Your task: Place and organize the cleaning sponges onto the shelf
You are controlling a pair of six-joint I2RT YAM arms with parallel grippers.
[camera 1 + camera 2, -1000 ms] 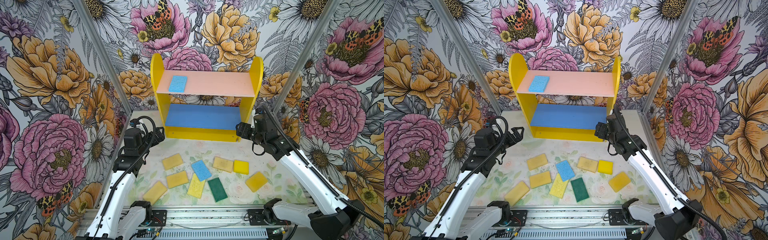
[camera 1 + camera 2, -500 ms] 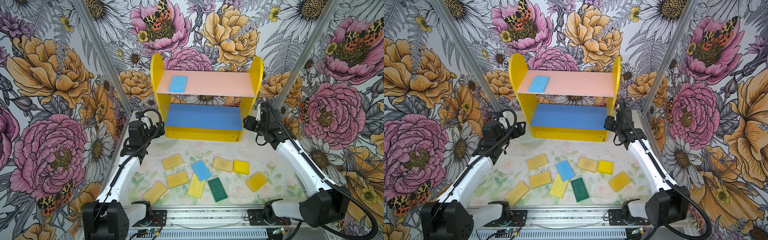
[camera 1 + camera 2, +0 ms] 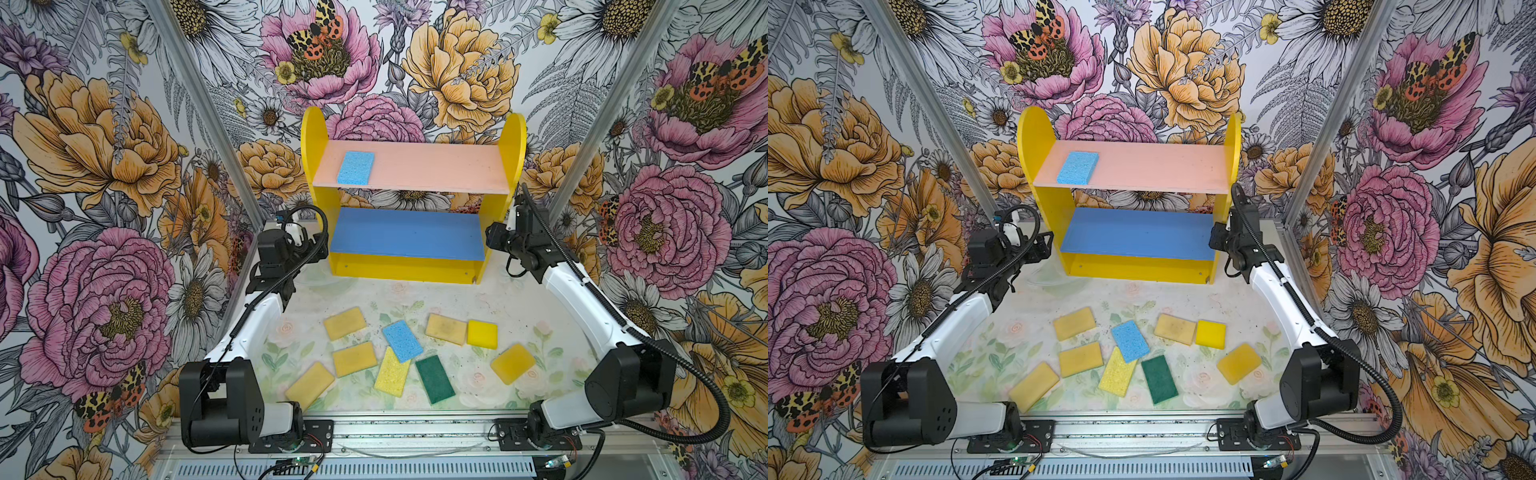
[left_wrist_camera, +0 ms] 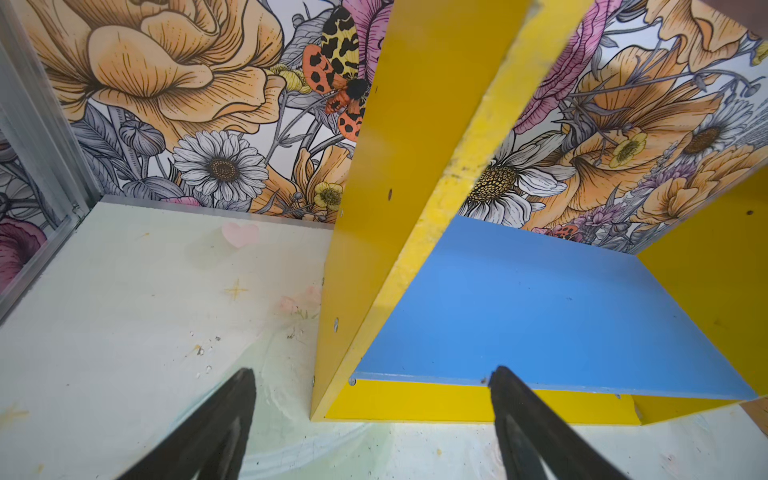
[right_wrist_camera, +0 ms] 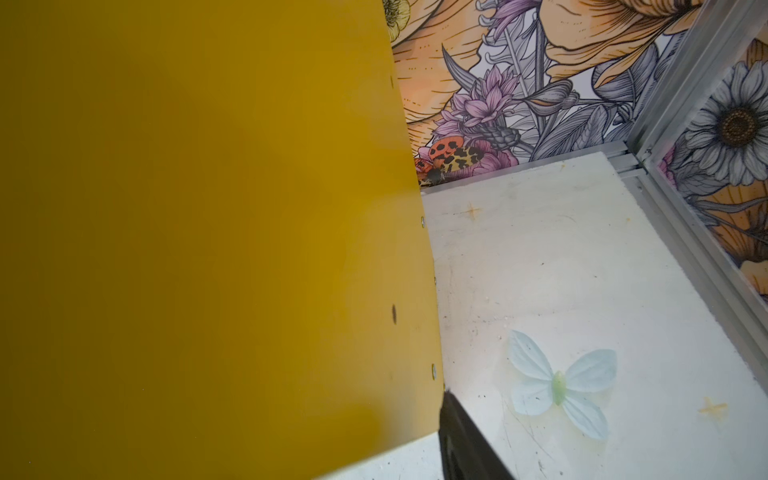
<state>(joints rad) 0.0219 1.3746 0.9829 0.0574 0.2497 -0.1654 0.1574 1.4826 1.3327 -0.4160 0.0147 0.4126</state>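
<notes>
Across the table [image 3: 419, 297] nine cleaning sponges [image 3: 354, 360] lie scattered before the shelf [image 3: 405, 269]; one light blue sponge [image 3: 355, 167] sits on its pink board [image 3: 436, 166]. My left claw [image 4: 372, 369] gapes wide just before the left side panel [image 4: 399, 166], gripping nothing. My right claw [image 3: 495, 237] is beside the right panel [image 5: 208, 208], about half open.

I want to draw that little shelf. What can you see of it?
The shelf stands upright on the table, near the flowery back wall. It looks like painted wood: two yellow side panels with round tops, a pink upper board, a blue lower board. One light blue sponge lies flat on the pink board's left end; the blue board is bare.
</notes>
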